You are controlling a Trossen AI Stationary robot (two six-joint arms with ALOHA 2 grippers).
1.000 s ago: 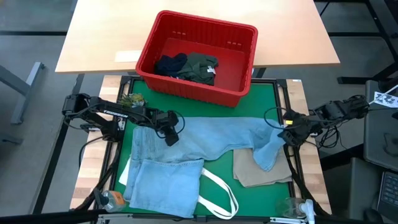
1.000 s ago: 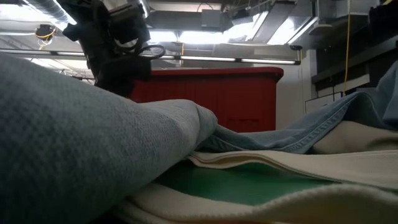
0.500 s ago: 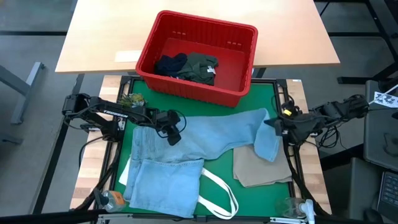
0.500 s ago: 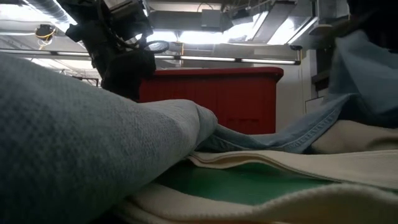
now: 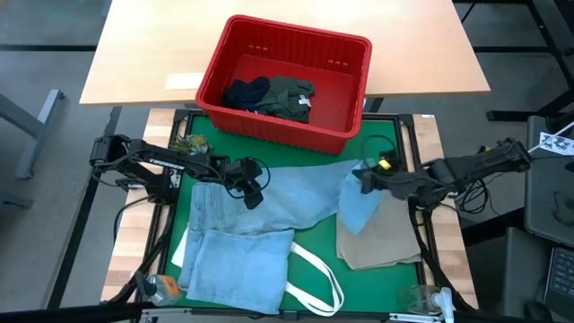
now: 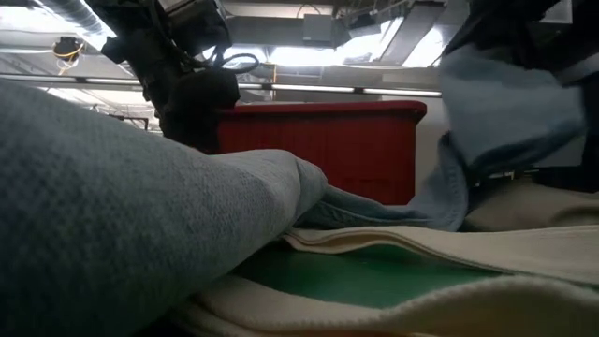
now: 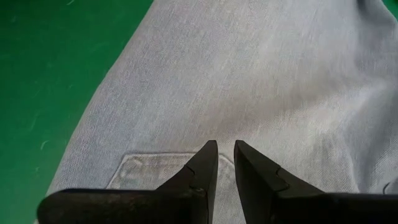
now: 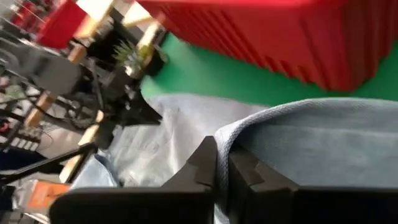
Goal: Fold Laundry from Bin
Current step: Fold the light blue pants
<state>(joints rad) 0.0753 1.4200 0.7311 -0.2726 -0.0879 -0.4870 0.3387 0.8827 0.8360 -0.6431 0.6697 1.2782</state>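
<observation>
High view: jeans (image 5: 269, 202) lie mid-mat, long axis 9-to-3 o'clock, waistband toward 9. Right gripper (image 5: 363, 179), clamped on the leg end, holds it raised at 3 o'clock. Left gripper (image 5: 249, 193), nearly closed, hovers above the seat. Beige cloth (image 5: 381, 242) is folded; two garments remain in bin (image 5: 345, 67) at 12.

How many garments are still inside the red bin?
2 visible: a dark navy garment at the left of the red bin, and a dark olive shirt beside it toward the middle. More could lie hidden beneath them.
</observation>
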